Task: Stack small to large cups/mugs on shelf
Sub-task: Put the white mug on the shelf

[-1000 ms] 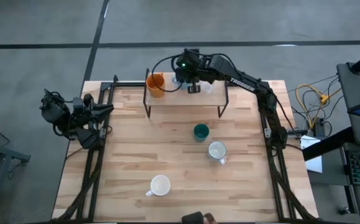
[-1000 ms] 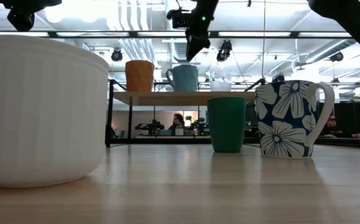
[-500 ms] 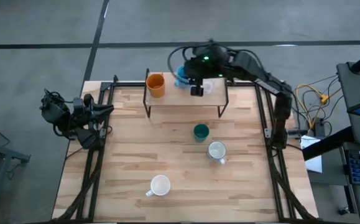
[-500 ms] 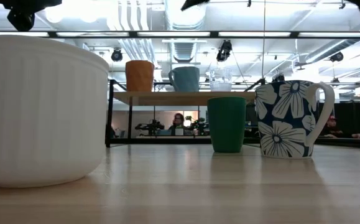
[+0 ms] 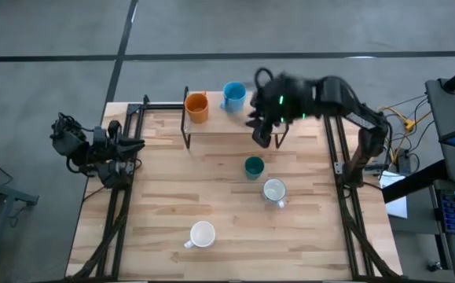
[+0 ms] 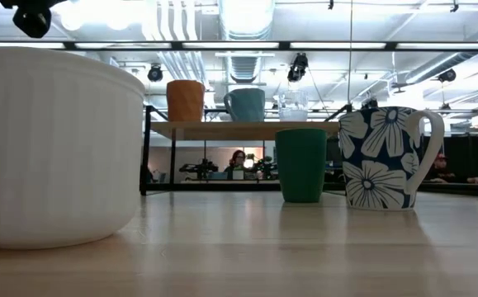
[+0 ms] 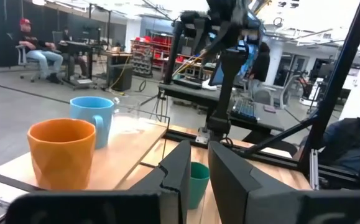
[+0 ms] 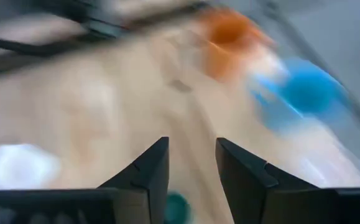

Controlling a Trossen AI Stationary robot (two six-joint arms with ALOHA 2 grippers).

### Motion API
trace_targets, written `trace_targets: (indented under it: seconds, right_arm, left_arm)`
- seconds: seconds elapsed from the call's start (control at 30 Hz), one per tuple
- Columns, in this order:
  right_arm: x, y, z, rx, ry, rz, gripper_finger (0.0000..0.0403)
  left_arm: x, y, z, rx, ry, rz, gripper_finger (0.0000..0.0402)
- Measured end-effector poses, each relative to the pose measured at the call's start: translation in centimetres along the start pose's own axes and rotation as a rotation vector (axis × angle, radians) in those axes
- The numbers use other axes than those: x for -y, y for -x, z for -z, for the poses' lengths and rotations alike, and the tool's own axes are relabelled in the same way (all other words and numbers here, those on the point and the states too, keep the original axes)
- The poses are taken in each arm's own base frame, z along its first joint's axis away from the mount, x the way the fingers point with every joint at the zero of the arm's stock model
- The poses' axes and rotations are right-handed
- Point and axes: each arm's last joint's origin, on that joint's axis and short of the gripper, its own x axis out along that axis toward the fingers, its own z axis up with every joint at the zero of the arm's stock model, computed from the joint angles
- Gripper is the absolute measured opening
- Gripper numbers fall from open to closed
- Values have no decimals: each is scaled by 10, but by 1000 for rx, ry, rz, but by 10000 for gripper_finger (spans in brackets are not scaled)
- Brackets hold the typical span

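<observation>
Robotics lab: exposed ceiling ducts (image 6: 247, 66), seated person (image 7: 40, 53), workbenches (image 7: 99, 62).

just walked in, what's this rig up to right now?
It is lining cups up on the shelf. The orange cup, the light blue mug and the clear glass stand on it. The right gripper, open and empty, is above the shelf's front edge near the dark green cup. That cup, the floral mug and the white mug sit on the table. The left gripper waits at the table's left edge.
</observation>
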Motion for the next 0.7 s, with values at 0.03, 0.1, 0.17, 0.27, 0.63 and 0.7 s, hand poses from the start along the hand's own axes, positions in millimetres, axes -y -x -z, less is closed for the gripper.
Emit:
trace_targets:
  seconds: [0.03, 0.1, 0.17, 0.27, 0.63, 0.7]
  right_arm:
    - [-7, 0, 7, -24, -38, 131, 123]
    - [-20, 1, 20, 2, -117, 382, 121]
    - [-35, -1, 29, 76, -173, 514, 117]
    - [-59, -12, 36, 144, -224, 489, 108]
    - [-106, -80, 64, 320, -483, 382, 75]
    - [-110, -83, 70, 351, -552, 376, 73]
  left_arm:
    - [0, 0, 0, 0, -2, 0, 43]
    - [0, 0, 0, 0, -4, 1, 43]
    - [0, 0, 0, 0, -5, 1, 43]
    - [0, 0, 1, -2, -6, 1, 43]
    - [1, 0, 1, 1, 42, 1, 43]
    - [1, -1, 1, 1, 70, -1, 43]
